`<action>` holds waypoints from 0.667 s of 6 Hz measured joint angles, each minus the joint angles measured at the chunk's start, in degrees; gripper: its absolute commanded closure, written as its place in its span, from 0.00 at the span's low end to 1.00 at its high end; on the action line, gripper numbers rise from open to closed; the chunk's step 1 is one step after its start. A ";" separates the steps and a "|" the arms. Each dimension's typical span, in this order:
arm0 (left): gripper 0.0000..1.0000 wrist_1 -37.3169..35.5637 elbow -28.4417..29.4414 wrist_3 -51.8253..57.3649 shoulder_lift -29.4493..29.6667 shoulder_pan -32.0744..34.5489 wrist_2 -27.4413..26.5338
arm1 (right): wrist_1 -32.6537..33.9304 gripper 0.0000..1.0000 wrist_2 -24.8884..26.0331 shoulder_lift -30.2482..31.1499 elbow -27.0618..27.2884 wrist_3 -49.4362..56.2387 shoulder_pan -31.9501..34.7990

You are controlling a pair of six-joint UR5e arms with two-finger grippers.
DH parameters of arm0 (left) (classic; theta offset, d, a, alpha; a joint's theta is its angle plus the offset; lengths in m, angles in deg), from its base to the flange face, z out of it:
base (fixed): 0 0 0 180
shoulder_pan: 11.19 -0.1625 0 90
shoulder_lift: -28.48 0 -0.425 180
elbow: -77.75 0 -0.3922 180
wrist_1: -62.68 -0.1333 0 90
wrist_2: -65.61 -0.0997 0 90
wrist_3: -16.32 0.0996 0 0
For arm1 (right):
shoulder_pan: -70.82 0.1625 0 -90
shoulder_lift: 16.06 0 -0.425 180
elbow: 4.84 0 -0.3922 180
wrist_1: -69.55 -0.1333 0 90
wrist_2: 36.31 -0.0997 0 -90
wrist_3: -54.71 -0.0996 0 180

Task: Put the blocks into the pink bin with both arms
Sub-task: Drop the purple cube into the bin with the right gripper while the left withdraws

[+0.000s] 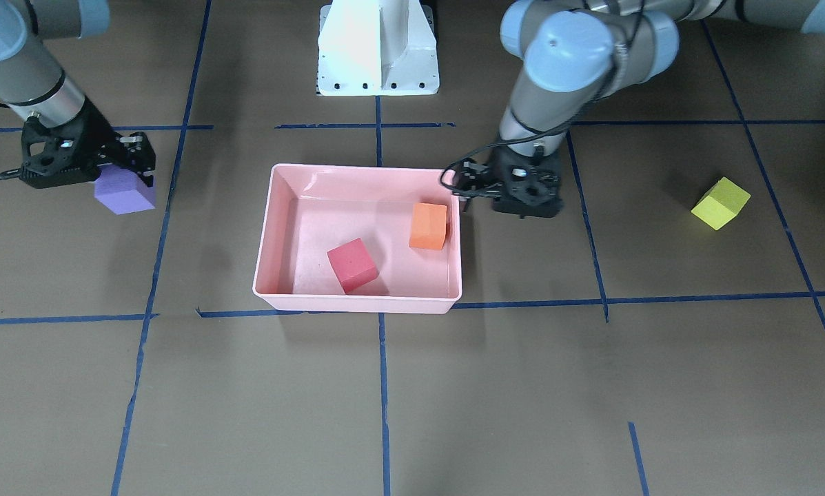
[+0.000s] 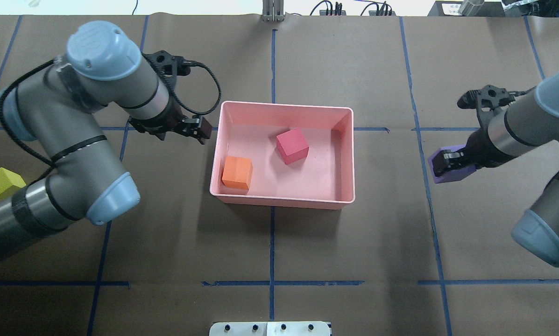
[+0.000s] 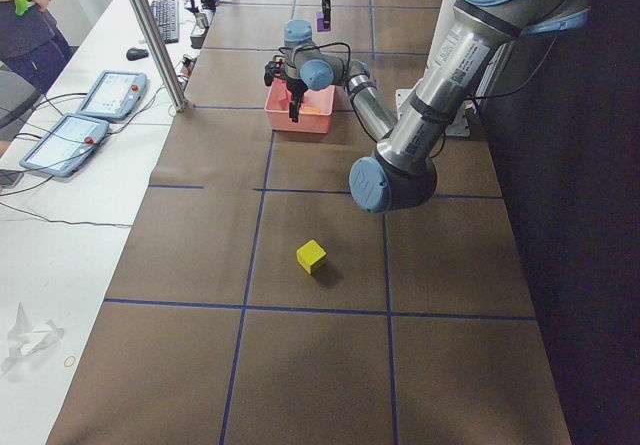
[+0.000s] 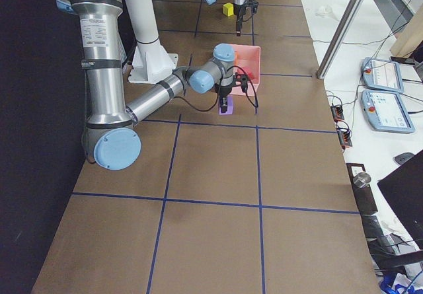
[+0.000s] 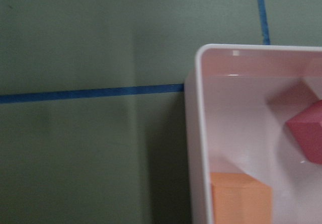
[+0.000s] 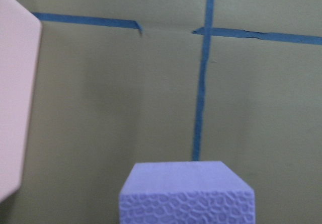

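Pebble-textured purple foam block [image 6: 186,194]

A bench [image 2: 307,261] papered in brown and gridded with blue tape lines [image 2: 272,242] stands beside a long white side table [image 3: 60,255] carrying two grey tablets [image 3: 105,93], what looks like a keyboard [image 3: 165,20] and a slanting metal post [image 3: 152,35], under even light.

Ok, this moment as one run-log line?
in pink bin: red block, orange block | right gripper: shut on purple block, outside bin | left gripper: beside bin, empty | yellow-green block: on table
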 measured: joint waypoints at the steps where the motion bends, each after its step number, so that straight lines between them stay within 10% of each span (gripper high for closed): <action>1: 0.00 0.02 -1.85 8.57 -4.68 3.88 1.74 | 8.38 0.59 0.06 -8.41 0.20 -5.18 -0.73; 2: 0.00 0.34 -2.55 17.13 -9.11 8.49 5.03 | 13.21 0.58 1.14 -16.06 -1.76 -11.40 -2.67; 4: 0.00 1.00 -2.85 30.86 -16.57 15.91 9.52 | 14.87 0.00 5.34 -27.07 -9.43 -21.20 -7.26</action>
